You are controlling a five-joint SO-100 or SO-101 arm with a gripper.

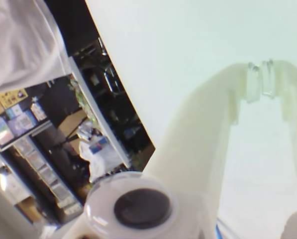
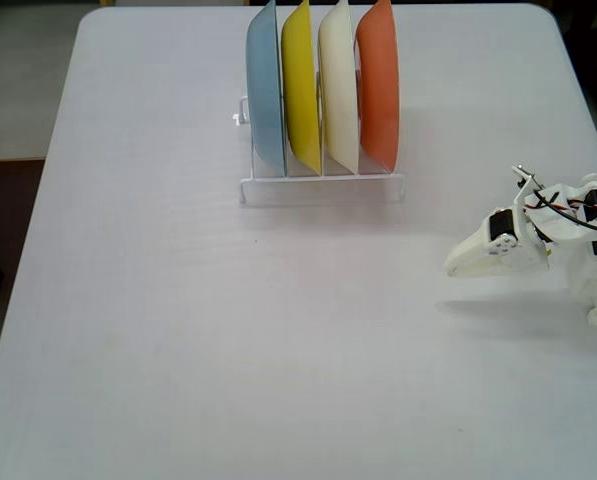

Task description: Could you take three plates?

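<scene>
Four plates stand on edge in a white rack [image 2: 321,187] at the far middle of the table: an orange plate [image 2: 380,85] on the right, a cream-white plate [image 2: 338,85] beside it, then a yellow plate [image 2: 300,85] and a light blue one. My white gripper [image 2: 451,268] is at the right side of the table in the fixed view, low over the surface and well apart from the rack, pointing left. In the wrist view the gripper [image 1: 260,82] has its fingertips touching and nothing between them. No plates show in the wrist view.
A light blue plate [image 2: 266,90] fills the rack's leftmost slot. The white table [image 2: 178,320] spreads wide in front of and to the left of the rack. The wrist view shows the table edge [image 1: 121,99] and cluttered room shelves beyond it.
</scene>
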